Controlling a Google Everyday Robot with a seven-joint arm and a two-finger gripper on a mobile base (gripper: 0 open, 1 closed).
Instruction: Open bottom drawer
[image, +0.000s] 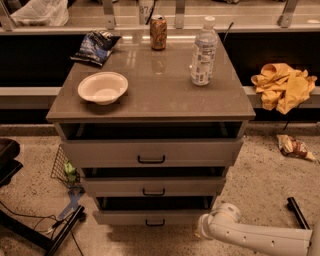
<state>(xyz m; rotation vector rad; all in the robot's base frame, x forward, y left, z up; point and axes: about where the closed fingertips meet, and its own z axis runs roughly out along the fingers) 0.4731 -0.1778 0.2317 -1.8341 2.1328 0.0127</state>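
While the bottom drawer, lowest of 3, stands slightly out, the gripper hovers near its right end, grasp impossible to tell.

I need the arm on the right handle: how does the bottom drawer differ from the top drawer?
The bottom drawer has the slimmest front and sits lowest, near the floor; the top drawer has the tallest, widest front, just under the countertop. The gripper, low by the bottom drawer's right end, is far below the top drawer's handle. Both are grey with a small dark bar handle.
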